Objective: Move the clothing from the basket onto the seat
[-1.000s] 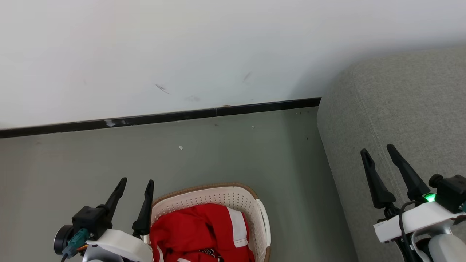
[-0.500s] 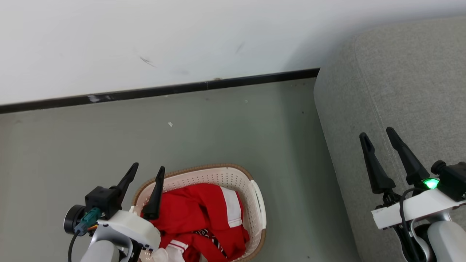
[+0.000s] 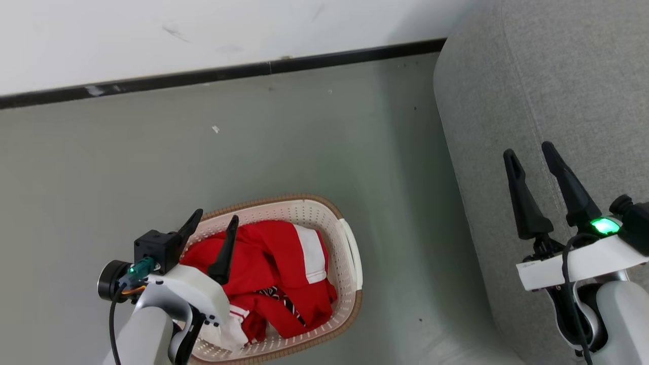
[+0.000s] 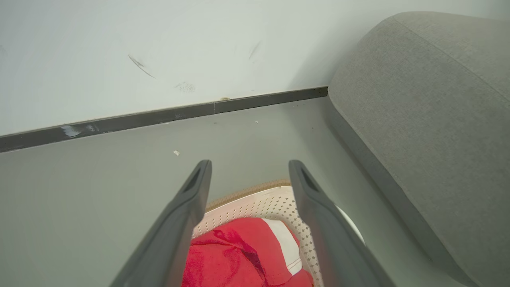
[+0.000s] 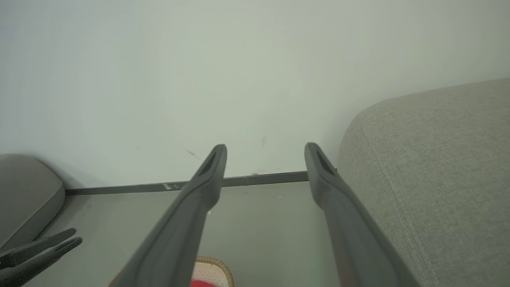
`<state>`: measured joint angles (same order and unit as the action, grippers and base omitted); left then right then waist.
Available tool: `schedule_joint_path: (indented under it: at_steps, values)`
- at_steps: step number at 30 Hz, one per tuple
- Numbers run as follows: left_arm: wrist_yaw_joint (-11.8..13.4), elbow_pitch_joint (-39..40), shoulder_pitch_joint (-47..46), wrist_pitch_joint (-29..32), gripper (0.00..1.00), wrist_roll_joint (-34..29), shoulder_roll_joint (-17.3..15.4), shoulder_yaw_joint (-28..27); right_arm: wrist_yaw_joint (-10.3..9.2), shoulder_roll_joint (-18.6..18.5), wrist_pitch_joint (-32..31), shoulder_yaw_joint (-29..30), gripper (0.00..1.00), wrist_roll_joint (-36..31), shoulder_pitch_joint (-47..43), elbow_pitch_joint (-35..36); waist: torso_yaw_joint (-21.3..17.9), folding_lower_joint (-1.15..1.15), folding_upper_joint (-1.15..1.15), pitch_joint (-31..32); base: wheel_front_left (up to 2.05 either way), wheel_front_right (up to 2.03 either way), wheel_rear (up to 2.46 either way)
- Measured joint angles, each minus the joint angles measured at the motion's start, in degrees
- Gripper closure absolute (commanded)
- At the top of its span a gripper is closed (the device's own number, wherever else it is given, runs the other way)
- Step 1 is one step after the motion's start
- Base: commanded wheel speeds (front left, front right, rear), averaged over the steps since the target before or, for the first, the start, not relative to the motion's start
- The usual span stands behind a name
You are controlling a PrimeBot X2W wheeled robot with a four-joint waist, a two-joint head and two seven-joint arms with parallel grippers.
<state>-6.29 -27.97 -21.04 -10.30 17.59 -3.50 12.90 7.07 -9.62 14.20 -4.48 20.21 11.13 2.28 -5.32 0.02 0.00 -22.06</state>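
Red clothing (image 3: 274, 263) with white panels and a black-and-white zigzag trim lies heaped in the oval cream basket (image 3: 350, 253) on the floor. My left gripper (image 3: 217, 215) is open, and its fingers hang over the basket's left part, above the fabric and holding nothing. The left wrist view looks between that gripper's (image 4: 250, 163) fingers at the clothing (image 4: 239, 259) and the basket's far wall (image 4: 255, 201). The light-grey sofa (image 3: 557, 76) fills the right side. My right gripper (image 3: 528, 149) stands open and empty over the sofa's edge. It (image 5: 267, 146) also shows in its own wrist view beside the sofa (image 5: 438, 159).
A white wall with a black baseboard (image 3: 228, 73) runs behind the grey floor. A small white scrap (image 3: 215, 129) lies on the floor. The gap between basket and sofa is bare floor. Another grey cushion (image 5: 24, 191) shows at the far left of the right wrist view.
The head camera has tilted down, bringing the whole basket into view. My left gripper has moved from beside the basket's left rim to over the clothing. The right gripper has shifted slightly.
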Motion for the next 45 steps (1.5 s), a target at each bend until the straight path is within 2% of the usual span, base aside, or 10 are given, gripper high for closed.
schedule_joint_path:
  at_steps: [27, 45]
  values:
    - [-0.4, -17.2, -13.1, 5.5, 0.00, 0.6, 0.8, 0.8, 0.00, 1.9, 0.4, -1.4, 0.00, 1.0, 10.6, 2.8, -4.9, 0.00, 0.00, -15.8, 0.00, 0.00, 0.00]
    - [1.4, -26.0, -20.2, 7.8, 0.00, -2.1, -0.2, 2.1, 0.00, 3.7, 0.4, -2.4, 0.00, 1.7, 16.7, 3.2, -8.9, 0.00, 0.00, -24.1, 0.00, 0.00, 0.00]
